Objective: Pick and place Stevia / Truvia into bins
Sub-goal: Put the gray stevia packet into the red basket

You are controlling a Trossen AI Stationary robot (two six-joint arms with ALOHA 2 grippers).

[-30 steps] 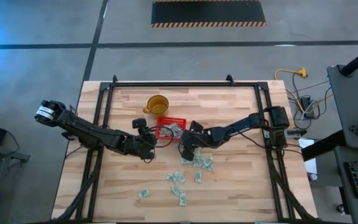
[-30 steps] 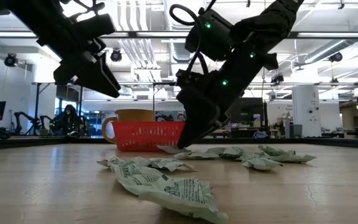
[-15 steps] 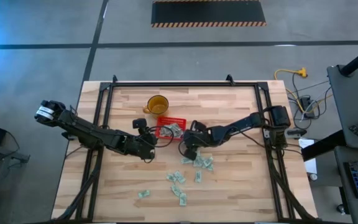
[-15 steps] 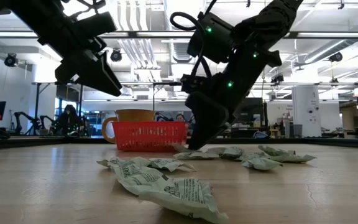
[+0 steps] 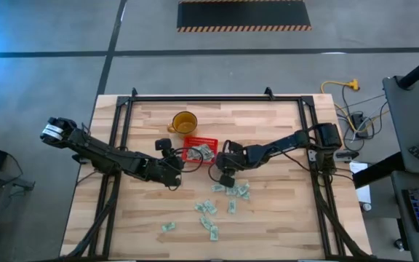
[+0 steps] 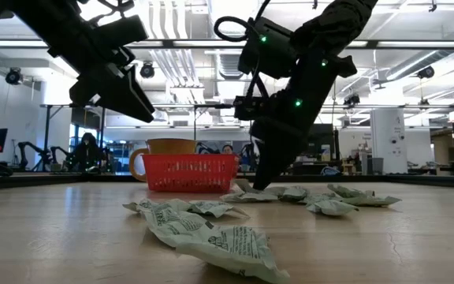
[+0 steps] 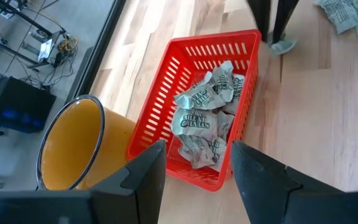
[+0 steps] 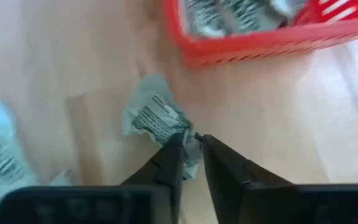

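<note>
The red basket (image 5: 199,151) stands mid-table with several pale green sachets (image 7: 204,118) inside. Just off its near right corner lies one crumpled sachet (image 8: 156,118); my right gripper (image 8: 191,155) points steeply down at it with its fingers closing on its edge. The same gripper (image 6: 262,183) and sachet (image 6: 247,196) show in the low view. More sachets (image 5: 231,191) lie loose on the wood nearer the front. My left gripper (image 7: 197,149) hangs open above the table at the basket's left side. My right gripper is closing on the crumpled sachet's edge (image 8: 190,146) with its two fingers. The fingers come steeply from above, slanting from the table's right. The rest of the sachet lies on the table in front of the fingers.
An amber cup (image 5: 184,121) stands just beyond the basket's far left corner. Further sachets (image 5: 208,211) are scattered toward the near edge, one large in the low view (image 6: 211,237). A black frame (image 5: 195,97) runs along the table's far edge and sides.
My right gripper has tipped to point more steeply down, its fingertips swinging a little toward the table's right edge and staying low by the sachet. The crumpled sachet has shifted a little to the right; the other sachets and basket have stayed put.
</note>
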